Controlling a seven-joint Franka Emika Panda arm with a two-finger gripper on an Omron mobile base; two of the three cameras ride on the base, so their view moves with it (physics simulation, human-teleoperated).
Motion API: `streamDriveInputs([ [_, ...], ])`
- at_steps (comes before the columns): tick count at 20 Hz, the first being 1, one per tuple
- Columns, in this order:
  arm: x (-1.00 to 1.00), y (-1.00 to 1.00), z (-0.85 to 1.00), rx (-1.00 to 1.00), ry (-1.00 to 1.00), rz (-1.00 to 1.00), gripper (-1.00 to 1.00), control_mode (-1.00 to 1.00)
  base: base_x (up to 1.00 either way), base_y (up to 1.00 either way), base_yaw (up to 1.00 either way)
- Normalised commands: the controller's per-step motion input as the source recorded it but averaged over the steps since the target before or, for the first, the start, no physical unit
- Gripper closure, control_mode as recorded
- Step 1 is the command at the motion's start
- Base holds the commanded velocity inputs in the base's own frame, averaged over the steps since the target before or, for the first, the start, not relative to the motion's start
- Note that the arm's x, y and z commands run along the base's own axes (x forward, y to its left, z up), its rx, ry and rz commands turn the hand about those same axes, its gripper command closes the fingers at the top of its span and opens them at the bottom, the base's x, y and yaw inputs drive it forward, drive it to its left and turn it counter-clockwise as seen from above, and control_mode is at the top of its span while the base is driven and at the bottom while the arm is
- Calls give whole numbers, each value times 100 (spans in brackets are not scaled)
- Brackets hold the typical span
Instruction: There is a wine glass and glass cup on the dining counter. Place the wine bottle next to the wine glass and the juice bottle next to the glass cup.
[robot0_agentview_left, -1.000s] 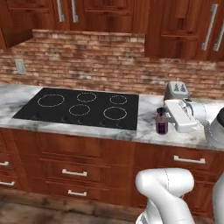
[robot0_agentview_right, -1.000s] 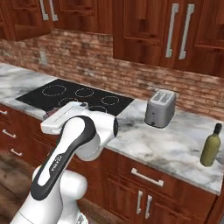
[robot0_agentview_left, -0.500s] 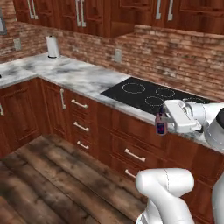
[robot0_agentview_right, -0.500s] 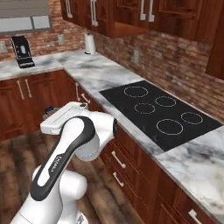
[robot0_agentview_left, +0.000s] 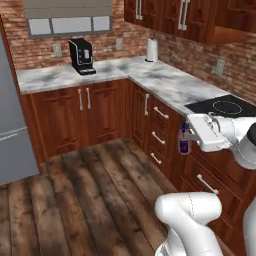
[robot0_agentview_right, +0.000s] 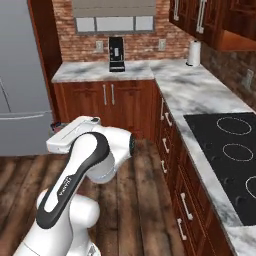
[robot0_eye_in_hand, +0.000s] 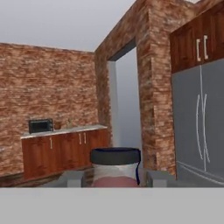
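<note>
The juice bottle, small and dark red-purple with a blue label, hangs in the air in front of the cabinet drawers. My gripper is shut on it, reaching left from the white arm at the right of the left base view. In the hand view the bottle's dark cap and reddish body sit between the two fingertips, where the gripper grips it. The wine glass, glass cup, wine bottle and dining counter are out of view.
An L-shaped marble worktop carries a black cooktop, a coffee machine and a paper towel roll. A grey fridge stands at the left. Open wooden floor lies below. The hand view faces a fridge and a doorway.
The whole picture has swung as the base turns: the cooktop slid to the right edge, and the corner worktop, coffee machine and fridge came into view. The juice bottle stays in the gripper.
</note>
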Motion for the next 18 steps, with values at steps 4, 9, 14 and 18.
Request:
streamDriveInputs([
  [4,0,0,0,0,0,0,100,100,0,0,68],
  [9,0,0,0,0,0,0,100,100,0,0,64],
  [14,0,0,0,0,0,0,100,100,0,0,56],
  [18,0,0,0,0,0,0,100,100,0,0,55],
])
